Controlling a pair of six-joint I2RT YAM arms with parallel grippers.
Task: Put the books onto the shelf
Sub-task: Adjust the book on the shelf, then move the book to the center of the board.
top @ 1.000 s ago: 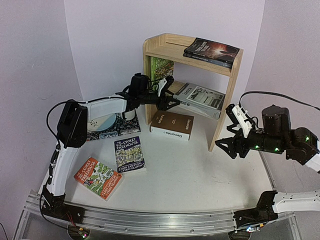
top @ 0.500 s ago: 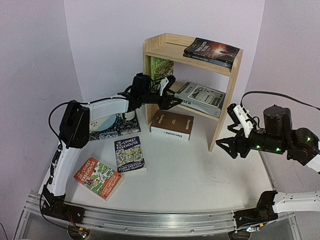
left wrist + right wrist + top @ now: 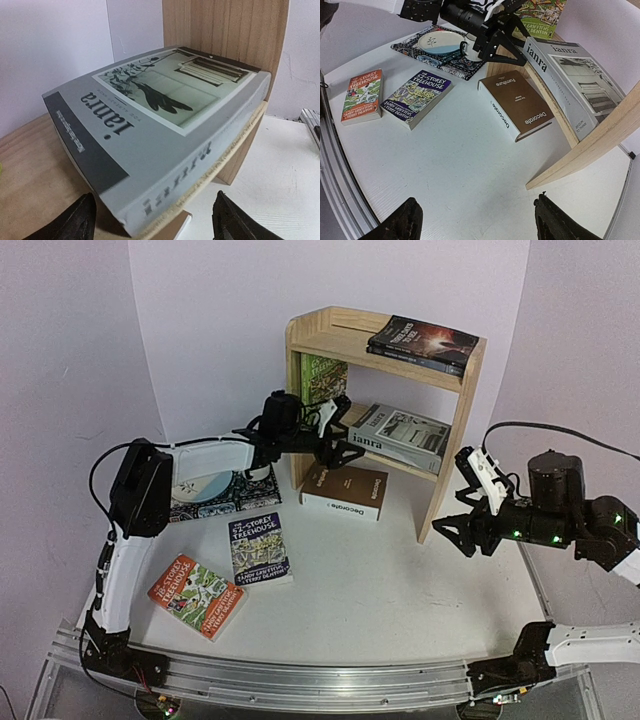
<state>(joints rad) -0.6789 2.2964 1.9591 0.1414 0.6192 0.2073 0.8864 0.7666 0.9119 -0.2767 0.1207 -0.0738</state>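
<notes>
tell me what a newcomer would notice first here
The pale pine shelf at the back stands out, dark books on top and a grey book overhanging its lower board. The left end effector hangs open at that book's corner, while a dark blue paperback and an orange paperback lie on the table nearer the arms.

The pine shelf [image 3: 330,335] holds four books [image 3: 405,435]; three others [image 3: 345,490] lie flat before it.
</notes>
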